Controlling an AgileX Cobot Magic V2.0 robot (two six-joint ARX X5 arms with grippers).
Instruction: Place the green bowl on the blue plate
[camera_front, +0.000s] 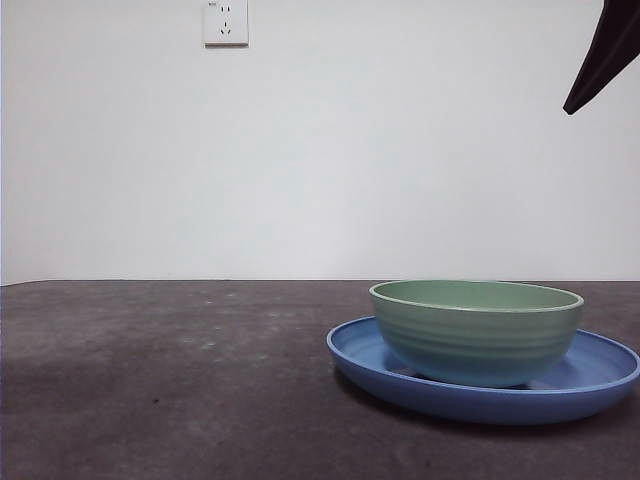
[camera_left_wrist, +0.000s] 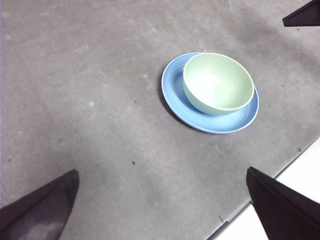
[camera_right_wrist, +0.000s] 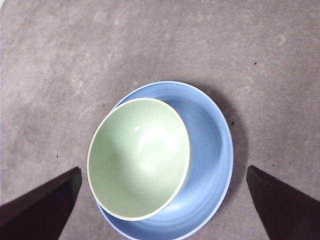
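A plain white wall backs the dark grey table (camera_front: 150, 380). The right gripper (camera_right_wrist: 160, 210) hangs to one side of the load, jaws spread wide and holding nothing; the left gripper (camera_left_wrist: 160, 210) waits well off, likewise open. The green bowl (camera_front: 476, 330) sits upright inside the blue plate (camera_front: 600, 375), off-centre, touching one rim; placement appears complete.

The plate's (camera_right_wrist: 210, 150) near rim ran off the right wrist picture's edge, and the bowl (camera_front: 476, 330) hid its middle. Only a dark arm tip (camera_front: 605, 55) showed at a corner.
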